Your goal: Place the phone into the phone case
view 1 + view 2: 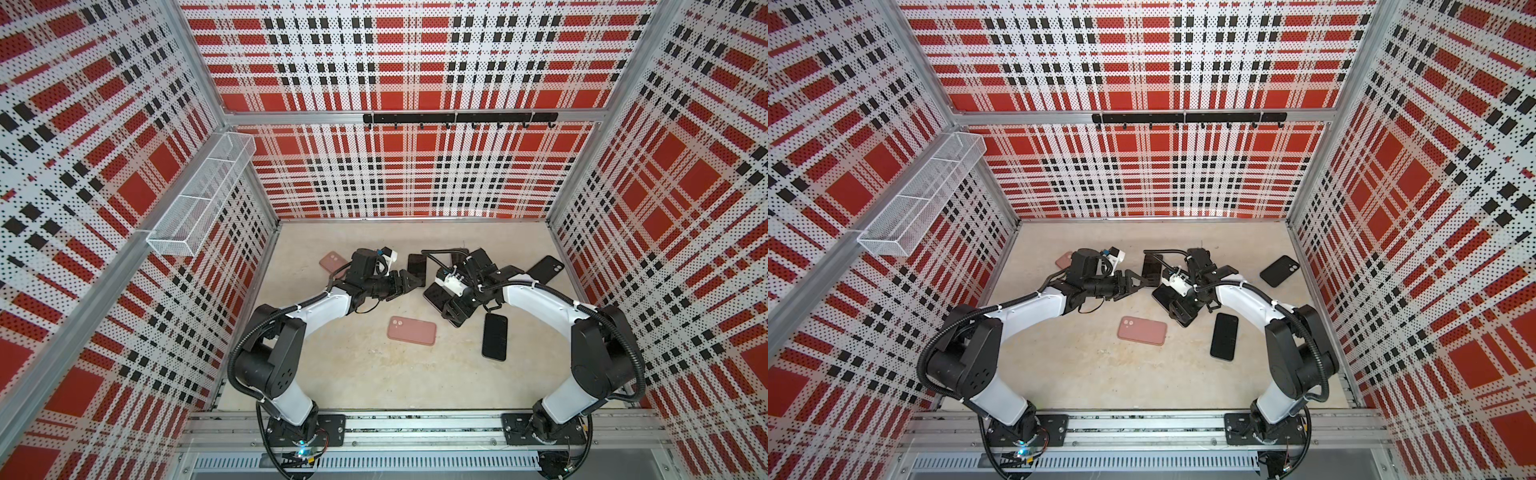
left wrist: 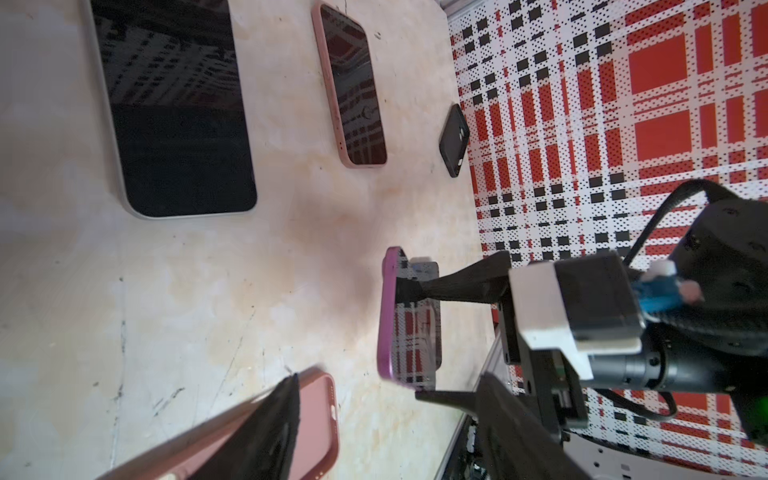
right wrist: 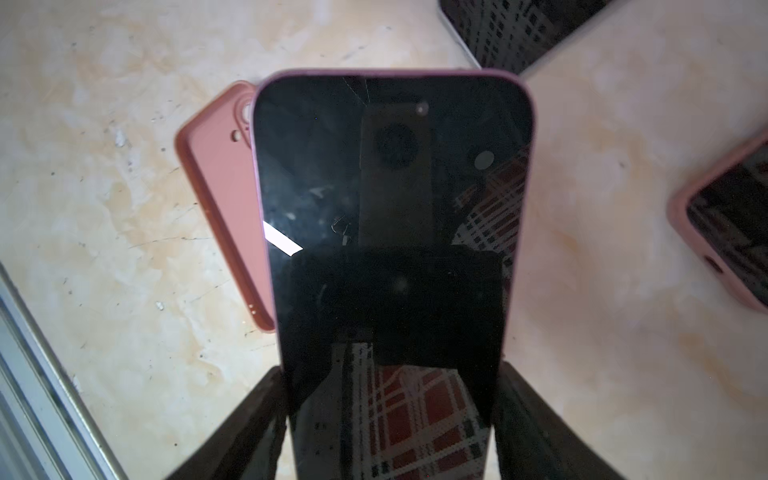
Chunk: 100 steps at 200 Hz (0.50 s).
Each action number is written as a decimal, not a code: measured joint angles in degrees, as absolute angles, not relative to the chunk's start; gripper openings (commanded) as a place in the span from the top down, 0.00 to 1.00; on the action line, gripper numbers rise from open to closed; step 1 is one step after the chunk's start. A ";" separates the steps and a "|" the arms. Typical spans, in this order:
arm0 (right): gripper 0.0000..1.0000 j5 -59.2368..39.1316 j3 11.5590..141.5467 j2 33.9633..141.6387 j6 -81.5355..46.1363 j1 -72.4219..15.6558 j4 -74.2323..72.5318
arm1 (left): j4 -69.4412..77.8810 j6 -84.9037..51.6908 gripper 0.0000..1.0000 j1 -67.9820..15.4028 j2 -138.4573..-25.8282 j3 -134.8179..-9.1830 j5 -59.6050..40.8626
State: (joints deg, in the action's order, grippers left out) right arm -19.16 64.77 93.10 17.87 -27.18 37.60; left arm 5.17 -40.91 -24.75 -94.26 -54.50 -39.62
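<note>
While right claw [image 3: 390, 415] clamps purple-cased phone [image 3: 390, 187] by long edges, clear above table [image 3: 124, 249], left claw [image 1: 405, 289] spread, empty.

White mesh basket [image 1: 203, 192] on side wall; black hook rail [image 1: 459, 118] on back wall.

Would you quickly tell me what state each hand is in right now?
Left hand: open, empty.
Right hand: closed on the purple-edged phone.

Bright, even light; both top views bow the walls [image 1: 415, 166] at the edges. Wrist views blur close up; the phone [image 3: 390, 187] shows glare
</note>
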 measured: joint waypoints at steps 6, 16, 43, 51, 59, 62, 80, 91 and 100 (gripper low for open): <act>0.54 -19.68 64.82 93.21 18.85 -27.73 37.30 | 5.43 -41.01 0.31 -24.71 -94.32 -54.35 -40.14; 0.54 -20.25 64.90 93.47 20.34 -28.32 36.75 | 6.04 -41.17 0.31 -24.69 -94.50 -54.11 -40.86; 0.55 -21.82 66.37 95.46 23.99 -29.65 36.25 | 7.14 -41.56 0.36 -24.73 -95.26 -53.49 -42.65; 0.55 -22.13 66.87 96.14 24.84 -29.93 36.14 | 7.31 -41.65 0.38 -24.75 -95.64 -53.39 -43.16; 0.55 -22.41 67.20 96.66 25.67 -30.04 35.99 | 7.38 -41.74 0.41 -24.82 -96.01 -53.25 -43.55; 0.55 -22.48 67.31 96.88 25.98 -30.13 35.92 | 7.38 -41.74 0.42 -24.84 -96.09 -53.21 -43.64; 0.56 -23.00 67.68 97.56 27.51 -30.28 35.83 | 7.62 -41.78 0.52 -25.02 -96.62 -52.53 -44.21; 0.56 -23.22 67.90 97.76 28.36 -30.35 35.86 | 7.68 -41.80 0.58 -25.21 -96.88 -52.27 -44.45; 0.56 -23.29 68.07 97.86 28.95 -30.37 35.83 | 7.75 -41.71 0.62 -25.34 -97.01 -52.12 -44.58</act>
State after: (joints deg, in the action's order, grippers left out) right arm -23.29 68.07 97.86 28.95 -30.37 35.83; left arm 7.75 -41.71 -25.34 -97.01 -52.12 -44.58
